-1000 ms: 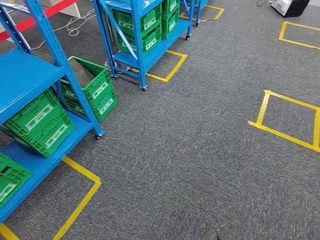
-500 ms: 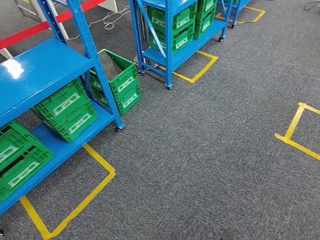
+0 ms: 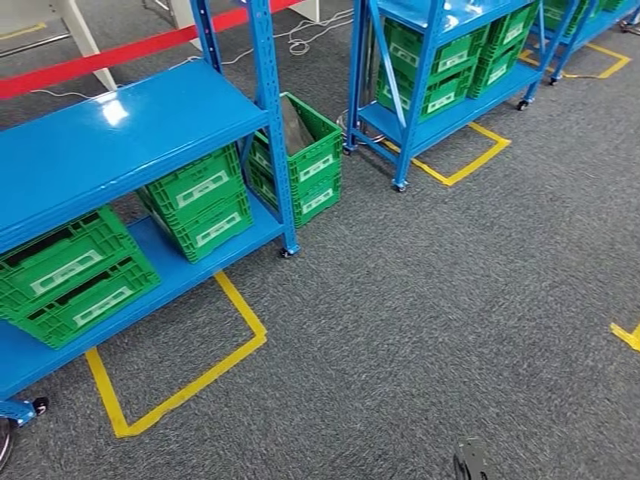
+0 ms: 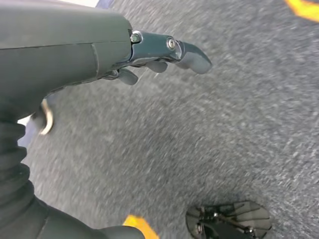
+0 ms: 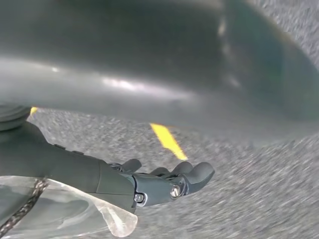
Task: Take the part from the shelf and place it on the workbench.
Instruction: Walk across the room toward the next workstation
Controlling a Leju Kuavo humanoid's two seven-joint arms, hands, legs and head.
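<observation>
- Shelf [image 3: 136,120] upper left in head view, green crates [image 3: 200,200] on it; part not discernible.
- Left hand [image 4: 112,50] and right hand [image 5: 143,181] hang over carpet [image 3: 423,300], fingers [image 4: 192,56] extended, holding nothing.

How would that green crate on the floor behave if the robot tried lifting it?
The crate looks like rigid ribbed plastic, so probably stiff. It sits flat on the carpet beside the shelf post, but it may still shift when touched. Something grey lies inside, so its weight is uncertain.

Grey carpet [image 3: 423,330] runs under me, marked with yellow tape [image 3: 181,385]. Ahead of my left hand [image 4: 112,55] stands a blue shelf [image 3: 113,130] with green crates [image 3: 200,200] on its lower board. Farther ahead, another blue rack [image 3: 445,60] carries more crates.
</observation>
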